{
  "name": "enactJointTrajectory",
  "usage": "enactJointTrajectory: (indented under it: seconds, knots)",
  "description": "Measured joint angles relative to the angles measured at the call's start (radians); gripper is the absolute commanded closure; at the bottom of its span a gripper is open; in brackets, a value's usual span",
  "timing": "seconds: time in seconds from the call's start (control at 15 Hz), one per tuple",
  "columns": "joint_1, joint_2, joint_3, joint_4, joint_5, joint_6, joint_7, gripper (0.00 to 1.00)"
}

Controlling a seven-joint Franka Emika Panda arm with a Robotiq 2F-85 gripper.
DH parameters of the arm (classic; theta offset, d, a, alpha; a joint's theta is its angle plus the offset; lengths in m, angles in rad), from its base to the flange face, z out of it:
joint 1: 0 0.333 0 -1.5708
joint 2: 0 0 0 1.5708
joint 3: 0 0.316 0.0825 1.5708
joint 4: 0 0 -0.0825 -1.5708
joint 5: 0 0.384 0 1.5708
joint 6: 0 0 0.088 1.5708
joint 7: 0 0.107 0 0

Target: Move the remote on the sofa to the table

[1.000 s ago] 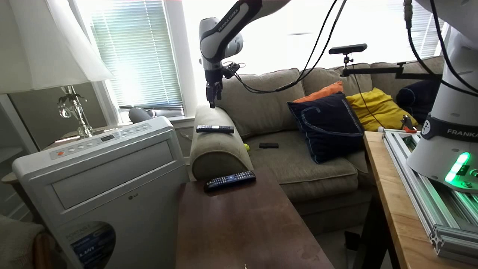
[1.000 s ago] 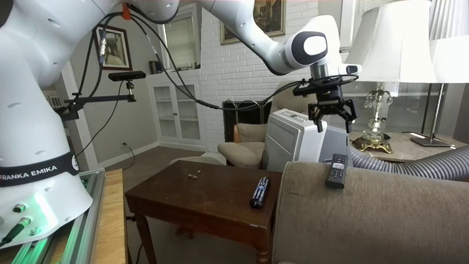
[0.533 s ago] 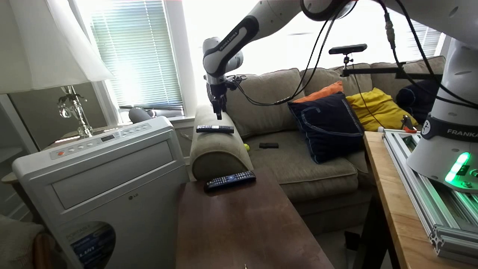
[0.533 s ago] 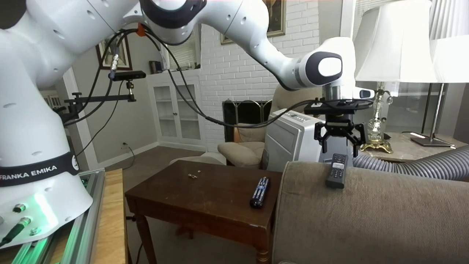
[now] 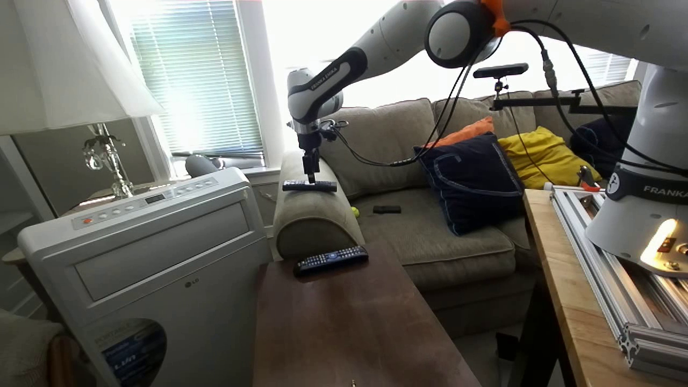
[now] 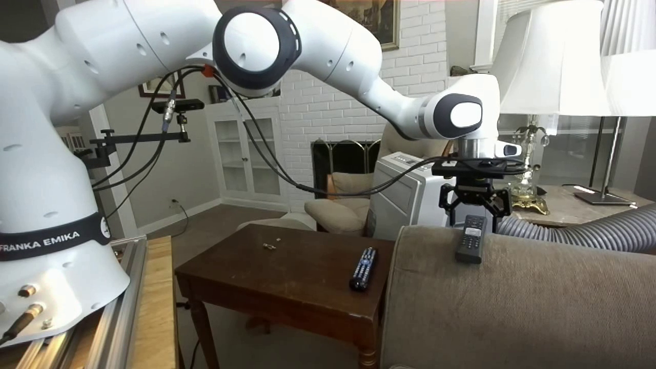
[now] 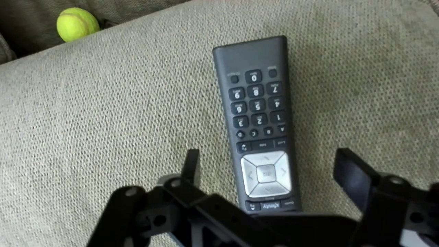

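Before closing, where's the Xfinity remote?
Right of centre in the wrist view, on the armrest, the remote shows partly between the open jaws of the gripper.

The armrest remote (image 7: 259, 125) is showing charcoal and silver, the sofa (image 7: 120, 106) is wearing flecked olive-beige, the tabletop (image 6: 292, 271) dark reddish-brown, the tennis ball (image 7: 77, 24) yellow-green.

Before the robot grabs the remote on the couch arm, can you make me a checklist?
1. Gripper open: ok, jaws spread wide.
2. Remote between the fingers: ok, couch arm shows on both sides.
3. Remote lying buttons-up: ok.
4. Fingers low enough to squeeze it: not yet.
5. Ball out of the way: ok, it lies beside the couch arm, apart from the remote.
6. End of the table nearest the couch arm free: not ok, another remote lies there.
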Motion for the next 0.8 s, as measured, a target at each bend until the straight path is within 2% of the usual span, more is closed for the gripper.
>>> enactJointTrajectory:
  seconds: [0.47,0.53,0.6,0.8]
  knots:
    - [0.000,0.117,0.004,0.173,0.000,-0.103,-0.063,0.00]
    - [-0.001,0.131,0.004,0.191,0.000,-0.115,-0.069,0.08]
    - [-0.003,0.144,0.004,0.204,0.000,-0.125,-0.072,0.26]
    - [-0.008,0.174,0.004,0.237,0.000,-0.144,-0.073,0.49]
